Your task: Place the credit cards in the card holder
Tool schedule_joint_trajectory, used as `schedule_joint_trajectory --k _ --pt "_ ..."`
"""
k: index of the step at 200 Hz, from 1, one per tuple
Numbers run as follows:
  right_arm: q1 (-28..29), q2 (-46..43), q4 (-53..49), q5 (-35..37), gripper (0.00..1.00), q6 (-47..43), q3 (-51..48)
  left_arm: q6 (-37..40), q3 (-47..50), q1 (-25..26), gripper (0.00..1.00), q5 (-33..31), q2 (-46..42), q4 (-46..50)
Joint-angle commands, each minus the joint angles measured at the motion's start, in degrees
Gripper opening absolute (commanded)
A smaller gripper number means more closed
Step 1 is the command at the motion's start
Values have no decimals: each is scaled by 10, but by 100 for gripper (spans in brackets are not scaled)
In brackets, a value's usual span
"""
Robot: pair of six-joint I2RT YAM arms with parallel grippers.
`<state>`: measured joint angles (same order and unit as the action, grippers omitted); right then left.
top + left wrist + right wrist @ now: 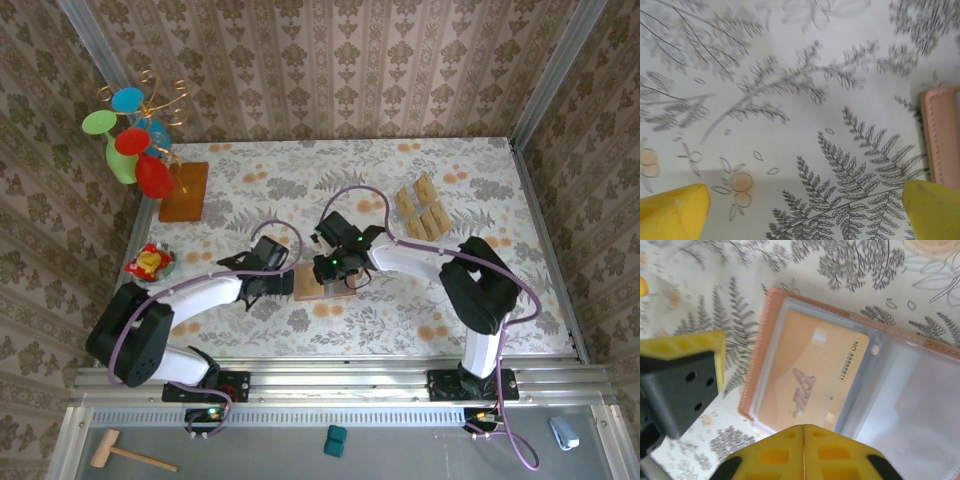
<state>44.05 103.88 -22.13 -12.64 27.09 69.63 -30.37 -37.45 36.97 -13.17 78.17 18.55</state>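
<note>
The card holder [322, 284] lies open on the flowered cloth between my two grippers. In the right wrist view it [765, 315] shows a clear sleeve with one tan credit card [810, 370] lying inside it. My right gripper [804, 429] hangs just over that card's near edge, its yellow fingers pressed together with nothing seen between them; from above it [334, 267] sits over the holder. My left gripper [807, 202] stands wide open over bare cloth, the holder's stitched edge [942, 135] by its right finger; from above it [284, 283] is at the holder's left side. Several more credit cards [422, 208] lie at the back right.
An orange-brown wooden board [184, 192] with a wire stand of coloured discs [132, 140] stands at the back left. A small red and yellow object [149, 262] lies near the left edge. Walls close the table on three sides.
</note>
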Motion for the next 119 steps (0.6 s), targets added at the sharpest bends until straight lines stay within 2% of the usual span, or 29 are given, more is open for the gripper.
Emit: schedule_joint_trajectory --k 1,24,53,100,119 --pt "-12 -46 -23 13 15 -4 -4 19 5 -20 100 40 -49 7" --pt "-27 -67 -23 22 21 -3 -32 24 9 -39 100 106 -81 -28" --pt "-44 -85 -15 27 21 -3 -73 12 24 -51 100 178 -93 -91" --pt "-47 -86 10 23 23 4 -120 -2 30 -52 100 199 -77 -125" --pt "-47 -88 24 13 19 9 -132 -8 36 -51 100 203 -69 -137"
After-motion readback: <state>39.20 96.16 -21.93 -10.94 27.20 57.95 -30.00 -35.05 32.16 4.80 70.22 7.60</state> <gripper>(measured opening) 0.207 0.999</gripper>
